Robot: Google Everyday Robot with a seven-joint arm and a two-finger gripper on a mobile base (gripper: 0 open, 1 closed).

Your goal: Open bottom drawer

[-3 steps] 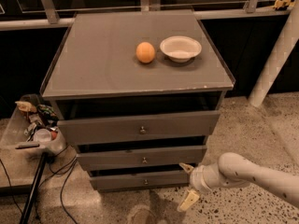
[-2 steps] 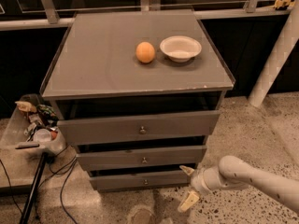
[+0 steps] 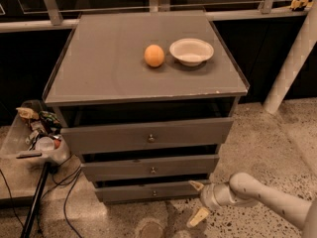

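The bottom drawer (image 3: 148, 191) is the slimmest grey front at the foot of the cabinet, with a small round knob (image 3: 154, 193) at its centre. It stands slightly out from the cabinet, like the two fronts above it. My gripper (image 3: 197, 201) is open, low near the floor at the drawer's right end. One finger (image 3: 195, 185) is by the drawer's right corner; the other (image 3: 198, 217) points down at the floor. The gripper is right of the knob and holds nothing.
The cabinet top (image 3: 109, 63) carries an orange (image 3: 154, 55) and a white bowl (image 3: 191, 51). A clear bin of clutter (image 3: 37, 133) and cables (image 3: 69, 192) lie at the left. A white post (image 3: 292, 63) stands at the right. The floor is speckled stone.
The gripper has shifted down and slightly left towards the bottom drawer's right end. The drawers have not moved.
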